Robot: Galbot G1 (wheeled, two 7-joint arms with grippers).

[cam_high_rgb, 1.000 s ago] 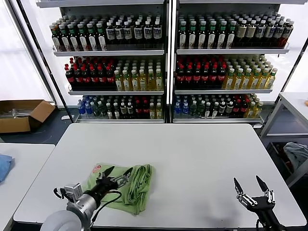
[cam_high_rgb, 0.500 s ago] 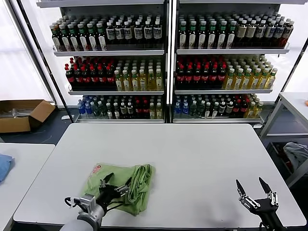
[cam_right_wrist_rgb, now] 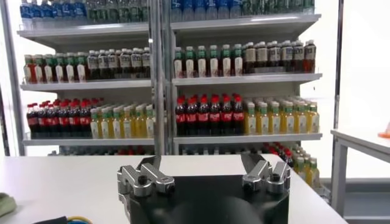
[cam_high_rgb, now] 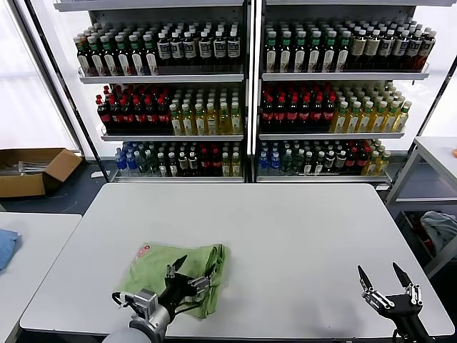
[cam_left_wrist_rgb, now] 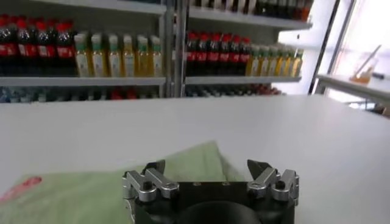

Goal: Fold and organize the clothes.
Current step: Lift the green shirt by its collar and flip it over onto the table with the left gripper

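A folded light green shirt [cam_high_rgb: 158, 266] with a small red-and-white print at its far left corner lies on the white table [cam_high_rgb: 285, 229] near the front left. In the left wrist view the shirt [cam_left_wrist_rgb: 183, 167] spreads just beyond the fingers. My left gripper [cam_high_rgb: 191, 269] is open and empty, low over the shirt's near right part; it also shows in the left wrist view [cam_left_wrist_rgb: 208, 168]. My right gripper [cam_high_rgb: 390, 278] is open and empty at the table's front right corner, far from the shirt; it shows in the right wrist view [cam_right_wrist_rgb: 202, 164]. A second shirt is not in view.
Drink shelves [cam_high_rgb: 246, 93] full of bottles stand behind the table. A cardboard box [cam_high_rgb: 32, 170] lies on the floor at the left. A blue cloth [cam_high_rgb: 6, 246] lies on a side table at the left. A pale grey bundle [cam_high_rgb: 439, 230] sits at the right.
My left gripper has drawn back toward the table's front edge and shifted right over the shirt. My right gripper has shifted slightly right. The shirt has not moved.
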